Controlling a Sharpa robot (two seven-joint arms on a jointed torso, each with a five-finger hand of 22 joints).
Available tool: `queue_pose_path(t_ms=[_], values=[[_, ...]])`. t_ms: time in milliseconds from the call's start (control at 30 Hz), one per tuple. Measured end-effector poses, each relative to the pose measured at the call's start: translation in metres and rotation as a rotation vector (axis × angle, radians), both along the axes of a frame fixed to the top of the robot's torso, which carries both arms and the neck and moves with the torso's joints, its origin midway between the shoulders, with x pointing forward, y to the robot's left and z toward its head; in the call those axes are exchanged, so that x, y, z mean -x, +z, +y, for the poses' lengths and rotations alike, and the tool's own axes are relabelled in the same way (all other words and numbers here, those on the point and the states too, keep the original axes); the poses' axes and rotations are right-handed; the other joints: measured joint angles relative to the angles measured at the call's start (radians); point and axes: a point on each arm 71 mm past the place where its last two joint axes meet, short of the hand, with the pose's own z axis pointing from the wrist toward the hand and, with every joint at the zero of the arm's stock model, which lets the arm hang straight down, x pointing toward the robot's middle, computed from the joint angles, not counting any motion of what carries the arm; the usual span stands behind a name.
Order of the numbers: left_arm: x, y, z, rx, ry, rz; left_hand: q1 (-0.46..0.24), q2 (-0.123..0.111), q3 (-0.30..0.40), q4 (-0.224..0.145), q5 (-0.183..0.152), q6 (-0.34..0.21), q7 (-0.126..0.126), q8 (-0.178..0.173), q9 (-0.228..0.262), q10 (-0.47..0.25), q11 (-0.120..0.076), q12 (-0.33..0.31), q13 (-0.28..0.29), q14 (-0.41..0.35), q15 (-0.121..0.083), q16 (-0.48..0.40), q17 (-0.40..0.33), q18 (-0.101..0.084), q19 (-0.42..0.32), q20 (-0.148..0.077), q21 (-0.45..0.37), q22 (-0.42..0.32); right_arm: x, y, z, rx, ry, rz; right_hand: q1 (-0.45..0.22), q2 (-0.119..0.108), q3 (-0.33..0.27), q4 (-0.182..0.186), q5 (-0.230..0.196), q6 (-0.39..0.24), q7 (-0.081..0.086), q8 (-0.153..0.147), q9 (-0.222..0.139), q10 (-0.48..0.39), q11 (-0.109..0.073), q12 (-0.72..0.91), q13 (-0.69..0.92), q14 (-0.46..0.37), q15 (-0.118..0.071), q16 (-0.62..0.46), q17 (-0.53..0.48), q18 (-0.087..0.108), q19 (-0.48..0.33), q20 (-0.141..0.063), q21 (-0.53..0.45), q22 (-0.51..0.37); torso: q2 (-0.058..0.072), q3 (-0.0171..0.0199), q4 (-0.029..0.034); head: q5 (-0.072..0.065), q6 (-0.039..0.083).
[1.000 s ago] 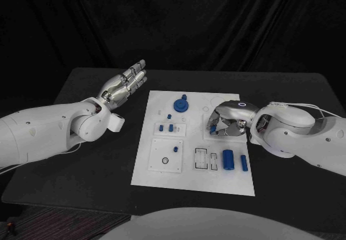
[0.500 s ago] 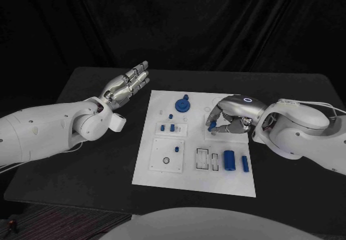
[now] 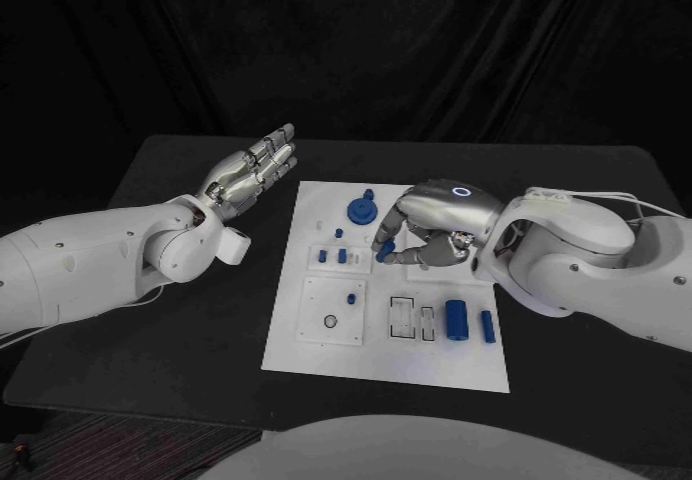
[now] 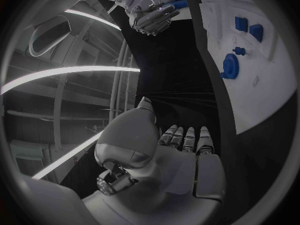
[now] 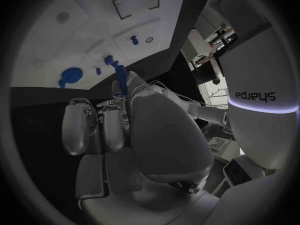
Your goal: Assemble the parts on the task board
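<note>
The task board (image 3: 325,355) looks like matt white plastic, smooth; the blue parts (image 3: 457,319) standing in it are smooth plastic with a slight sheen; the table (image 3: 173,330) under the board is matt black; both hands (image 3: 251,167) beside the board are satin silver metal; the arms (image 3: 87,265) are glossy white plastic.

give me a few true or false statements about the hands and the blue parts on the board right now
1. The right hand holds a small blue part over the task board. True.
2. The left hand grips a blue part. False: it holds nothing, its fingers straight, beside the board over the black table.
3. The blue round gear-like part lies near the board's far edge. True.
4. The two blue cylinders near the board's right side stand in the left hand. False: they lie on the board.
5. Both hands touch each other. False: they are apart.
</note>
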Motion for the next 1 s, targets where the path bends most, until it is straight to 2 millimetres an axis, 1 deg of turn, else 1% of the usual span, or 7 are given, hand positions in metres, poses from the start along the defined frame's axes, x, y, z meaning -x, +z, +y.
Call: queue_pose_path(t_ms=[33,167,267,433,533,667,1000], values=[[0.0,0.0,-0.001,0.0,-0.002,0.001,0.003,0.003,-0.002,0.002,0.0,0.001,0.001,0.0,0.0,-0.001,0.006,0.0,0.0,0.0,0.0,0.0,0.0,0.0,0.0,0.0,0.0,0.0,0.002,-0.001,0.006,-0.002,0.014,0.003,0.0,0.0,0.0,0.0,0.0,0.0,0.0,0.0,0.0,0.0,0.0,0.0,0.0,0.0,0.0,0.0,0.001,0.0,0.0,0.0,0.0,0.0,0.0,0.0,0.0,-0.001,0.0],[0.0,0.0,-0.001,0.0,-0.004,0.004,0.003,0.003,-0.003,0.003,0.004,0.011,0.011,0.0,0.002,0.0,0.006,0.0,0.0,0.0,0.0,0.0,-0.001,0.0,0.0,0.0,0.0,0.0,0.008,-0.009,0.03,-0.007,0.069,0.019,0.0,0.0,0.0,0.0,0.0,0.0,0.0,-0.002,0.001,0.006,-0.006,-0.008,-0.001,0.0,0.0,0.0,0.003,0.0,0.0,0.0,0.0,0.0,0.0,-0.0003,0.0003,-0.004,0.0],[0.0,-0.001,-0.001,-0.001,-0.006,0.006,0.007,0.007,-0.005,0.0,0.004,0.015,0.015,0.0,0.003,-0.001,0.013,0.0,0.0,0.0,0.0,0.0,-0.001,0.0,0.0,0.0,0.0,0.0,0.011,-0.016,0.045,-0.01,0.101,0.032,0.0,0.0,0.0,0.0,-0.001,0.0,0.0,-0.002,0.001,0.007,-0.007,-0.009,-0.002,0.0,0.0,0.0,0.003,0.0,0.0,0.0,0.0,0.0,0.0,-0.0003,0.0002,0.002,0.0],[0.0,-0.001,-0.001,-0.002,-0.007,0.01,0.007,0.007,-0.005,0.0,0.004,0.018,0.018,0.0,0.004,-0.001,0.013,0.0,0.0,0.0,0.0,0.0,-0.001,0.0,0.0,0.0,0.0,-0.001,0.013,-0.029,0.062,-0.001,0.133,0.043,0.0,0.0,0.0,0.0,-0.003,0.0,0.0,-0.003,0.001,0.011,-0.004,-0.009,-0.002,0.0,0.0,0.0,0.002,0.0,0.0,0.0,0.0,0.0,0.0,-0.0003,0.0006,0.012,0.0],[0.0,-0.001,-0.001,-0.003,-0.007,0.013,0.007,0.007,-0.005,0.0,0.004,0.018,0.018,0.0,0.004,-0.001,0.013,0.0,0.0,0.0,0.0,0.0,-0.001,0.0,0.0,0.0,0.0,-0.001,0.015,-0.037,0.072,0.008,0.153,0.043,0.0,0.0,0.0,0.0,-0.004,0.0,0.0,-0.003,0.001,0.013,-0.005,-0.01,-0.002,0.0,0.0,0.0,0.001,0.0,0.0,0.0,0.0,0.0,0.0,-0.0003,0.0012,0.015,0.0],[0.0,-0.001,-0.002,-0.003,-0.01,0.016,0.012,0.012,-0.008,0.003,0.011,0.025,0.025,0.0,0.004,-0.001,0.02,0.0,0.0,0.0,0.0,0.0,-0.001,0.0,0.0,0.0,0.0,-0.001,0.017,-0.045,0.08,0.022,0.168,0.043,0.0,0.0,0.0,0.0,-0.004,0.0,0.0,-0.003,0.001,0.013,-0.006,-0.012,-0.002,0.0,0.0,0.0,0.0,0.0,0.0,0.0,0.0,0.0,0.0,-0.0003,0.0012,0.017,0.0],[-0.001,-0.002,-0.006,-0.001,-0.024,0.024,0.02,0.02,-0.008,0.003,0.027,0.029,0.029,0.0,0.005,0.0,0.027,0.0,0.0,0.0,0.007,0.0,0.0,0.0,0.0,0.0,0.0,-0.001,0.019,-0.057,0.082,0.065,0.185,0.034,0.0,0.0,0.001,-0.002,-0.004,0.0,0.0,-0.005,0.001,0.013,-0.006,-0.014,-0.002,0.0,0.0,0.0,-0.002,0.0,0.0,0.0,0.0,0.0,0.0,-0.0006,0.0031,0.006,0.0]])
